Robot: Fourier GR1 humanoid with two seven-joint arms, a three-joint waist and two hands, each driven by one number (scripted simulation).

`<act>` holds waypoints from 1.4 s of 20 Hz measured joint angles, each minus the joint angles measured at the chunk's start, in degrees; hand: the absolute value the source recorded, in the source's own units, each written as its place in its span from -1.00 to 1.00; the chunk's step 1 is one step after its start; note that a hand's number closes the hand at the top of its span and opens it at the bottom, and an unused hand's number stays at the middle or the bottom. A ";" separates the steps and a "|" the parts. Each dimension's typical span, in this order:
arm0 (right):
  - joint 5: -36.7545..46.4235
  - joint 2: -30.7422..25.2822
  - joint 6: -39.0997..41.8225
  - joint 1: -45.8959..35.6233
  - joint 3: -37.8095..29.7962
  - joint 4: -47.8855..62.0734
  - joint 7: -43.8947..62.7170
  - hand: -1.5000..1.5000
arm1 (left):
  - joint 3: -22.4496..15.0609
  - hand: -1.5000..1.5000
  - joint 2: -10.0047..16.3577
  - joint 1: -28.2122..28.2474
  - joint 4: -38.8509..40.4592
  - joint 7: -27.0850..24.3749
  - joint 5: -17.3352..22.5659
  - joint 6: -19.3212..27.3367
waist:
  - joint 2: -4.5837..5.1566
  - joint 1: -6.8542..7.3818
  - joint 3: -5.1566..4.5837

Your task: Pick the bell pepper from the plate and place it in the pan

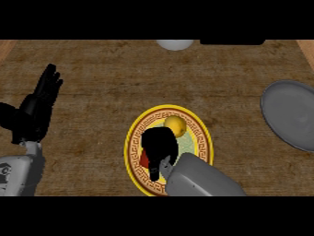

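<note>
Brown counter bearing a gold-rimmed plate at centre, a grey pan at right.

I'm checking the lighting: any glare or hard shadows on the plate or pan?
Head view: no glare on plate or pan; the pan shows soft grey shading; the right hand covers the plate's middle, so shadow beneath cannot be told.

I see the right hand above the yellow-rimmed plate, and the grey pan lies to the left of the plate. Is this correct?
Not quite: the head view shows the grey pan to the right of the plate, not the left. The right hand is indeed above the plate.
</note>
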 measured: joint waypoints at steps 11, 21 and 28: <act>5.58 -4.83 -1.33 8.57 2.93 -9.61 -4.01 1.00 | 0.98 0.00 -0.80 0.09 0.38 -0.25 -0.87 0.49 | -0.40 -0.82 0.12; 18.94 -26.02 -12.72 25.57 6.82 -40.62 -3.97 1.00 | 2.16 0.00 -0.20 2.47 -0.04 -1.34 -0.25 -0.21 | -0.60 -2.51 0.04; 26.43 -34.58 -20.23 32.61 1.51 -59.15 -1.63 1.00 | 1.63 0.00 -0.40 2.54 -1.02 -0.64 -0.75 -0.10 | -0.39 -2.22 0.02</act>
